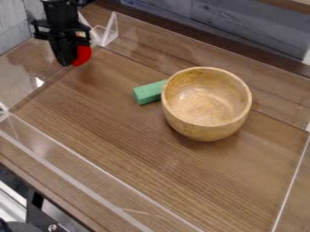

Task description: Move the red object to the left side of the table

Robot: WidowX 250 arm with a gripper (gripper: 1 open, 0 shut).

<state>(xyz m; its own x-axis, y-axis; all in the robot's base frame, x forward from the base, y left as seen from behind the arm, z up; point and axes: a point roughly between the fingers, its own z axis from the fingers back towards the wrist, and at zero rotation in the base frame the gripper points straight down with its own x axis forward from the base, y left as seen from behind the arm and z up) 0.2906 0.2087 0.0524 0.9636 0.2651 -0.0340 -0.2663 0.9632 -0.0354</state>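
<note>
The red object (80, 55) is a small bright red toy fruit held between the dark fingers of my gripper (72, 56), which is shut on it. The gripper points straight down over the far left part of the brown wood-grain table (133, 154), close to the clear acrylic wall. The red object hangs just above the tabletop; whether it touches the wood I cannot tell. The fruit's green top is hidden by the fingers.
A round wooden bowl (208, 102) stands right of centre. A flat green block (150, 91) lies against its left side. Clear acrylic walls (24, 63) border the table, with a clear bracket (109, 30) at the back left.
</note>
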